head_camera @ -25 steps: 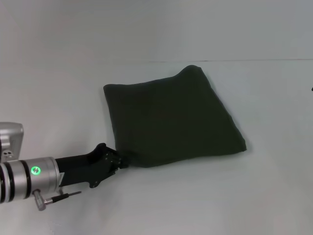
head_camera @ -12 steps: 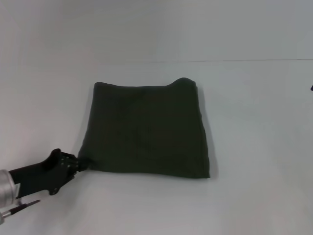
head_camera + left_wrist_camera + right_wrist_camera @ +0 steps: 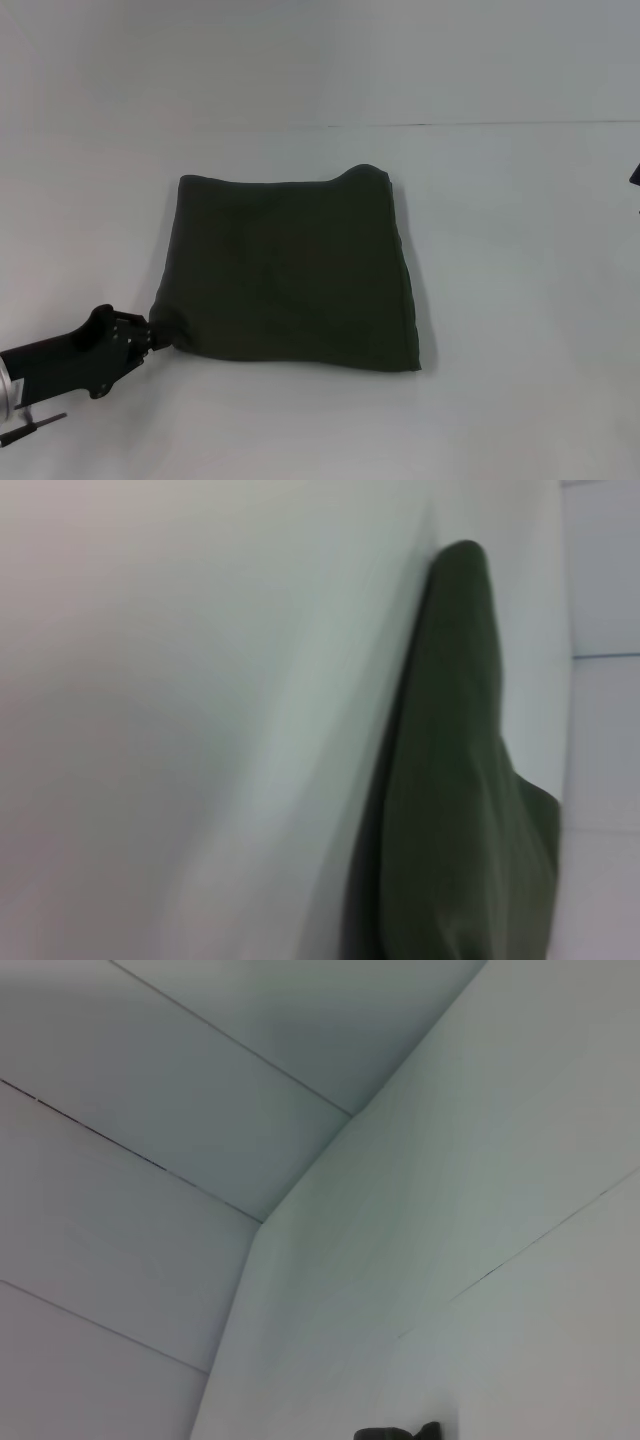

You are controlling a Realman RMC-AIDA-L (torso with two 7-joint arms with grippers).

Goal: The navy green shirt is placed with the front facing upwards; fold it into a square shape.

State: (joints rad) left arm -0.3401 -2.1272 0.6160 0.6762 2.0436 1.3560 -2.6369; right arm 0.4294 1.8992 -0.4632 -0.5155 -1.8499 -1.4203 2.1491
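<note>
The navy green shirt lies folded into a rough square on the white table, plain dark green side up; no lettering shows. My left gripper is at the shirt's near left corner, shut on that corner, which is bunched at the fingertips. The shirt also shows in the left wrist view as a dark green fold running away from the camera. My right gripper is barely seen at the far right edge of the head view, away from the shirt. The right wrist view shows mostly wall and table.
The white table surrounds the shirt on all sides. Its far edge meets the wall behind the shirt. A small dark shape shows at the lower edge of the right wrist view.
My left gripper has pulled the shirt's near left corner to the left and toward me. The whole folded shirt slid left and turned, squaring up on the table.
</note>
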